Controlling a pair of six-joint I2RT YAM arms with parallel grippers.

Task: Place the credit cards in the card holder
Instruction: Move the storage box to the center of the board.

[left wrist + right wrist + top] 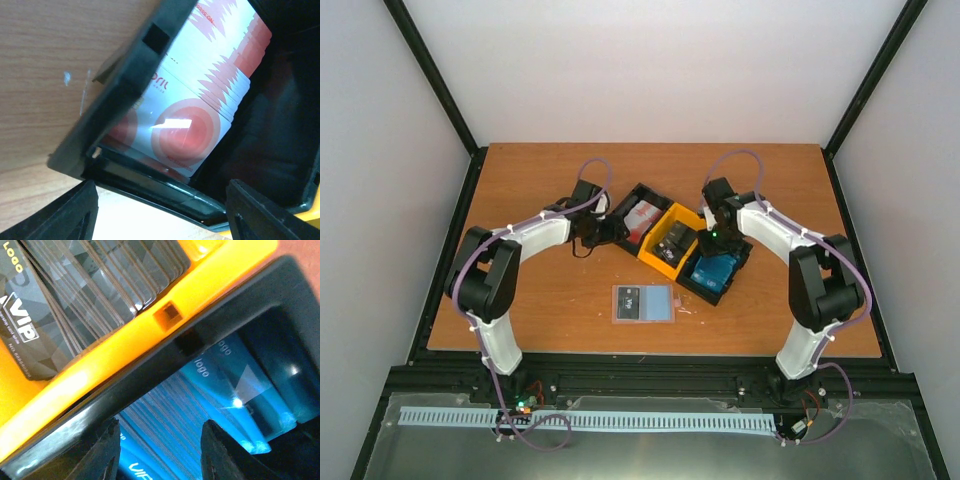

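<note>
Plainly, dark cards [75, 300] read "VIP" — blue cards [220, 375] "logo".

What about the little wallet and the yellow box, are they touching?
Apart. The top view shows bare table between the card holder and the yellow bin.

Bare table [540, 310] is free along the top and in both lower corners of the overhead view. Mid-frame, a slanted row blocks passage: a black bin [655, 197], a yellow bin [653, 261] and another black bin [708, 293]. The left arm [545, 232] and right arm [770, 228] flank it. The wallet [643, 303] lies just below.
</note>
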